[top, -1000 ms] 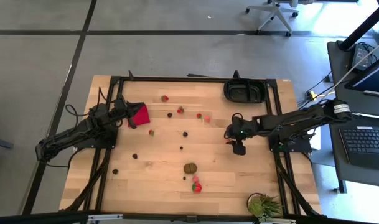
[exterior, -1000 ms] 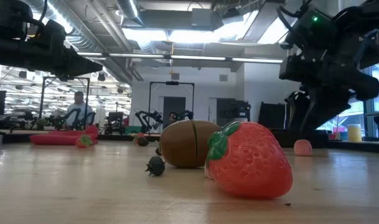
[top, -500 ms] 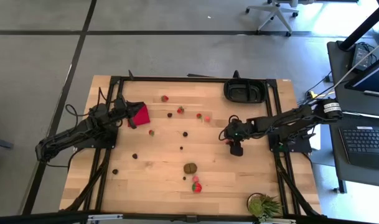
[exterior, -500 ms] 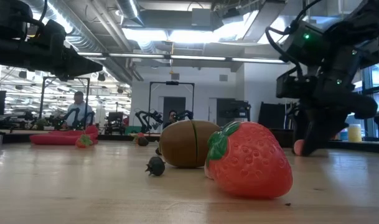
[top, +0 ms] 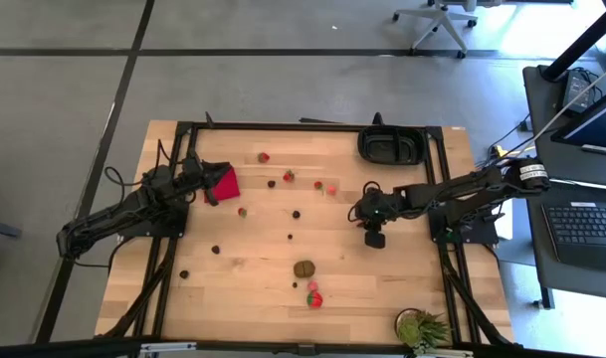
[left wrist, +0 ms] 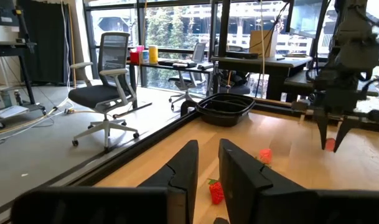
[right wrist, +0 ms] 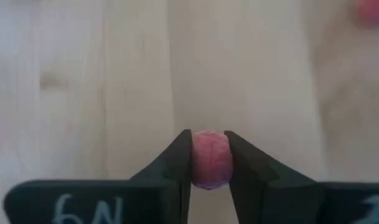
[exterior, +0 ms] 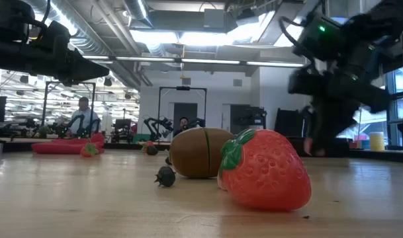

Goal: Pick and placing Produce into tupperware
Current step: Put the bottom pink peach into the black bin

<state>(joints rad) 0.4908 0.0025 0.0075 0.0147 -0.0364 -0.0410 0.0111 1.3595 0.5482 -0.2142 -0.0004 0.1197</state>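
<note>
One pink berry (right wrist: 210, 158) sits pinched in the right gripper (right wrist: 209, 163) jaws, now lifted off the tabletop (top: 243, 268); left gripper (left wrist: 206, 163) unmoved beside the red cloth (top: 223, 183), jaws narrowly parted.

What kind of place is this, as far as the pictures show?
Most likely a robotics lab or open workshop: office chairs on a bare floor, desks by big windows, exposed ceiling ducts, and other robot arms in the background.
</note>
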